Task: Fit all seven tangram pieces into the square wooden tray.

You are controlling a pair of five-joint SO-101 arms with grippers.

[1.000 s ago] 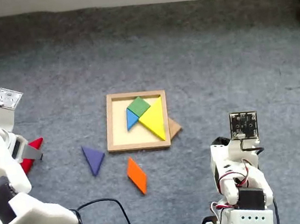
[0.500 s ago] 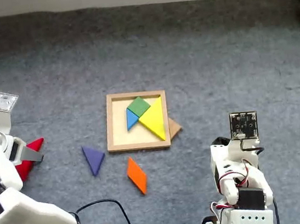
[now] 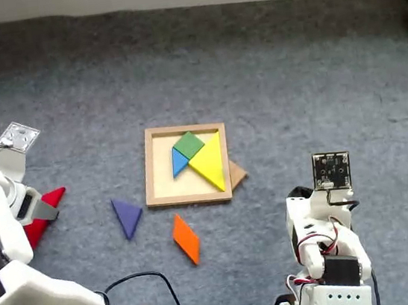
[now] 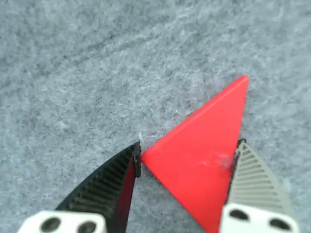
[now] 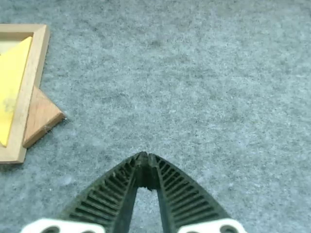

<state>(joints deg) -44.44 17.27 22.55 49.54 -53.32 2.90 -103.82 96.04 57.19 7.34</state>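
The square wooden tray lies mid-table and holds a green square, a blue triangle and a yellow triangle. A brown triangle pokes out at the tray's right side, also seen as a brown triangle beside the tray. A purple triangle and an orange parallelogram lie on the carpet in front of the tray. My left gripper is shut on the red triangle, which rests at the far left. My right gripper is shut and empty over bare carpet.
Grey carpet covers the whole table. The right arm's base and camera stand at the front right. A black cable loops near the front edge. Open carpet lies behind and to the right of the tray.
The left arm has shifted slightly, and the red triangle in its gripper has moved a little to the right. The right arm has not moved.
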